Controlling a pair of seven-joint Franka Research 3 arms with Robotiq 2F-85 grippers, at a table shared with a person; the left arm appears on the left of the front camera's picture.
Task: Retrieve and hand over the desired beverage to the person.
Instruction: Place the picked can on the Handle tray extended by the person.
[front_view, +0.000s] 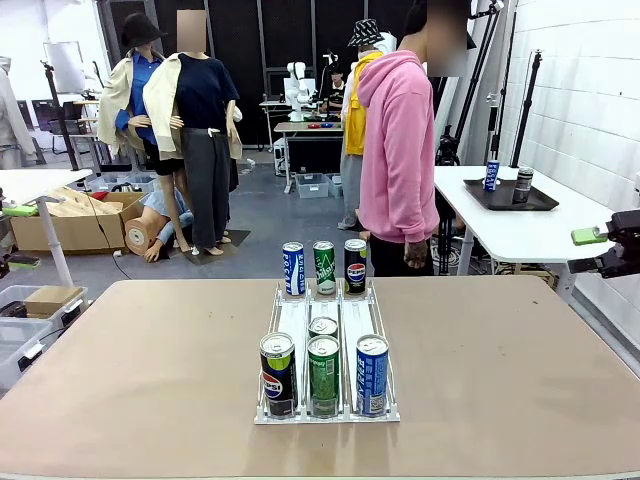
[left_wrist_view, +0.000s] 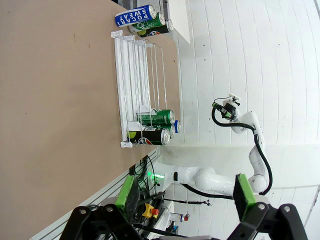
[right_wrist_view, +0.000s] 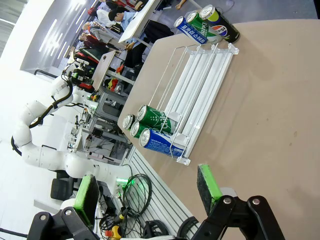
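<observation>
Rack: a white wire can rack (front_view: 327, 330) sits at the centre of the tan table (front_view: 130, 360), three lanes running toward the person.
Near-end cans: lower middle of the front view, side by side, a black Pepsi can (front_view: 278, 374), a green can (front_view: 323, 374) and a blue Pocari Sweat can (front_view: 371, 374); a fourth can (front_view: 323, 327) lies in the middle lane just behind the green one.
Far-end cans: upright at the rack's far edge, a blue can (front_view: 293, 268), a green can (front_view: 324, 267) and a black Pepsi can (front_view: 355, 265).
Person: pink hooded sweatshirt (front_view: 398, 150), standing at the far side, upper right of centre, one hand (front_view: 416, 254) hanging near the table edge (no pointing gesture visible, so the wanted drink cannot be told).
Left gripper (left_wrist_view: 185, 192): released, jaws wide, holding nothing, well apart from the rack.
Right gripper (right_wrist_view: 147, 190): released too, empty; its green pad (front_view: 590, 236) shows at the right edge of the front view.
Risk: choosing the wrong flavour, since three kinds sit touching or nearly so.
Risk: fingers entering between close-packed cans could knock a neighbour over or snag the rack's thin wires, probably dragging the whole rack.
</observation>
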